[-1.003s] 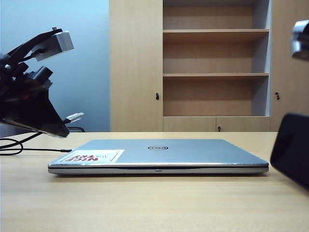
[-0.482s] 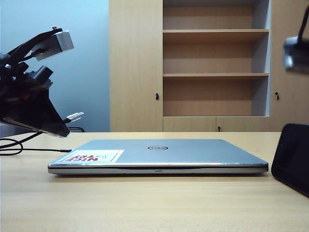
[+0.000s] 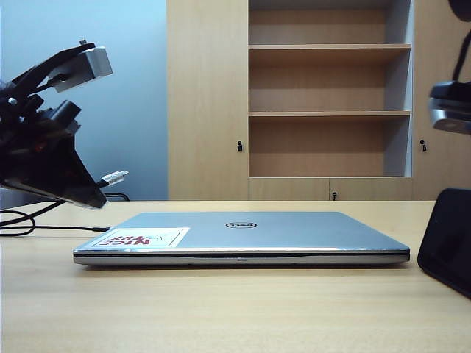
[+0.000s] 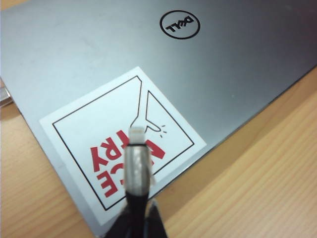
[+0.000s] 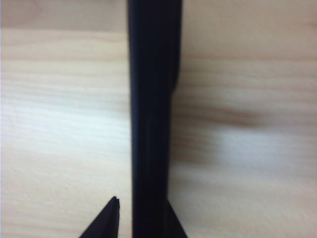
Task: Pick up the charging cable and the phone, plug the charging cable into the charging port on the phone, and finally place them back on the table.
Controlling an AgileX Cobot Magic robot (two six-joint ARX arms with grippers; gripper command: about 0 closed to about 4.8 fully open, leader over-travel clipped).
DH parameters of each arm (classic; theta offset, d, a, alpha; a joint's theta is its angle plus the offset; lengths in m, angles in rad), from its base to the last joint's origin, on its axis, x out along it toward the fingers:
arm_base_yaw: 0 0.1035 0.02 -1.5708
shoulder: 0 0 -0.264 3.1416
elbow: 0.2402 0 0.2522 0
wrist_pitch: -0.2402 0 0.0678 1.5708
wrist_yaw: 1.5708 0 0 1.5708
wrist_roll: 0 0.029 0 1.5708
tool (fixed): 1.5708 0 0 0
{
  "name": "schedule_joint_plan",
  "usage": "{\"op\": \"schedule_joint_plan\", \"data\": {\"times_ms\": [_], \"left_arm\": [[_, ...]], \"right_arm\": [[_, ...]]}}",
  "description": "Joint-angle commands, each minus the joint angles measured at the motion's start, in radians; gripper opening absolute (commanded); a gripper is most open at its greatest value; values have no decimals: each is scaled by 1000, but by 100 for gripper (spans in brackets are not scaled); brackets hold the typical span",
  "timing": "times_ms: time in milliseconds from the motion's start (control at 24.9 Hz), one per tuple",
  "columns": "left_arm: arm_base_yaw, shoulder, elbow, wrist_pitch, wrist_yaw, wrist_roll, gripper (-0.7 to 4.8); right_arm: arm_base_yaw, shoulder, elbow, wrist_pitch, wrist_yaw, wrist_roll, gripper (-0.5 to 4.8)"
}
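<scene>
Left gripper [image 4: 141, 225] clamps charging cable [image 4: 137, 163] above laptop [image 4: 74, 59]; right gripper [image 5: 141, 218], jaws slightly parted around phone [image 5: 153, 99], best aligns port squarely with plug.

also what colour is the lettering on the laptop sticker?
Red lettering on the white sticker, black line border; clearest in the left wrist view.

We are looking at an office or a lab set up in one. A wide pale wood-grain table [image 3: 221, 309] carries a closed silver Dell laptop [image 3: 243, 237] with a red-lettered sticker [image 3: 140, 237]. Behind it stands a tan wooden shelf cabinet [image 3: 327, 99] with open shelves (all bare) and small keyed doors below, against a plain light blue wall [image 3: 125, 110]. Black robot arm hardware [image 3: 44, 147] at the table edge points to test work.
</scene>
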Motion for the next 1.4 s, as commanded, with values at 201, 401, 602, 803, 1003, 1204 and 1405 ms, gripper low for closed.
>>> {"op": "schedule_joint_plan", "data": {"times_ms": [201, 401, 602, 803, 1003, 1204, 1405], "left_arm": [[0, -2, 2, 15, 3, -1, -7], [-1, -2, 2, 9, 3, -5, -7], [-16, -2, 2, 7, 3, -34, -7], [-100, -2, 2, 5, 3, -45, -7], [-250, 13, 0, 17, 3, -175, -7], [-336, 61, -4, 28, 3, -270, -6], [-394, 98, -5, 110, 4, -415, -7]], "right_arm": [[1, 90, 4, 64, -58, -3, 106], [1, 93, 50, 38, -59, -3, -8], [1, 79, 175, 104, -137, -4, -6], [1, 75, 183, 293, -270, 1, -6], [0, 76, 146, 532, -322, 35, -6], [1, 76, -40, 1001, -411, 257, -6], [1, 137, -192, 1355, -445, 472, -6]]}}
